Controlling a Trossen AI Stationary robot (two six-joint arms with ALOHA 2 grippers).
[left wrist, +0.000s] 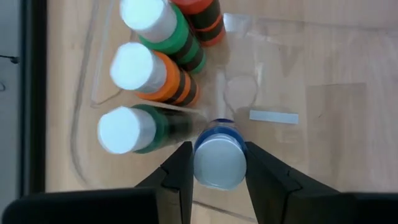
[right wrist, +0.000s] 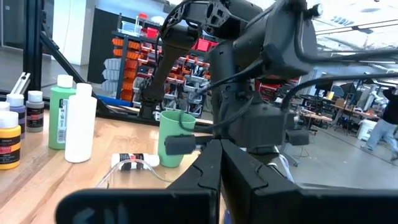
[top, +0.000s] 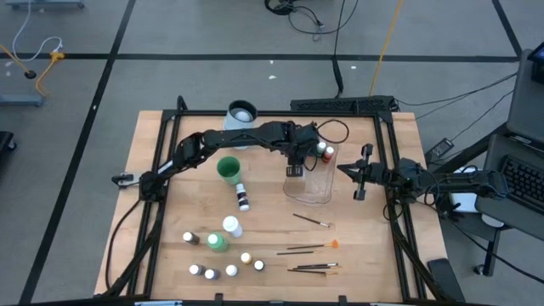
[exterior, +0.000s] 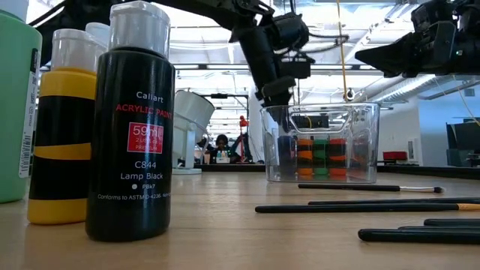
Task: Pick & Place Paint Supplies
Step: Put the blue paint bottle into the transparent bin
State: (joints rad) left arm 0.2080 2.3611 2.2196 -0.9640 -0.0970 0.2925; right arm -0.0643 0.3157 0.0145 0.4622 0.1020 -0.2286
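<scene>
My left gripper (left wrist: 217,158) (top: 295,170) reaches down into the clear tub (top: 311,185) and is shut on a small blue bottle with a white cap (left wrist: 217,163). Beside it in the tub stand several white-capped bottles: green (left wrist: 134,129), orange (left wrist: 152,73), another green (left wrist: 163,25). More small bottles (top: 223,255) and a green bottle (top: 218,243) stand at the near left, and one bottle (top: 244,199) lies on its side. Thin brushes (top: 313,258) lie flat at the near right. My right gripper (top: 359,184) hangs shut to the right of the tub, touching nothing. My left gripper pinches the blue bottle at its white cap (left wrist: 200,167), one finger (left wrist: 180,174) on each side. The fingers come from above, slanting down into the tub. The bottle stands upright; I cannot tell whether its bottom rests on the tub's floor.
A green cup (top: 228,168) stands left of the tub and a white mug (top: 242,112) at the far edge. In the low view a black bottle (exterior: 131,127) and a yellow one (exterior: 64,127) stand close to the near edge. Bare wood lies between the tub and the brushes.
</scene>
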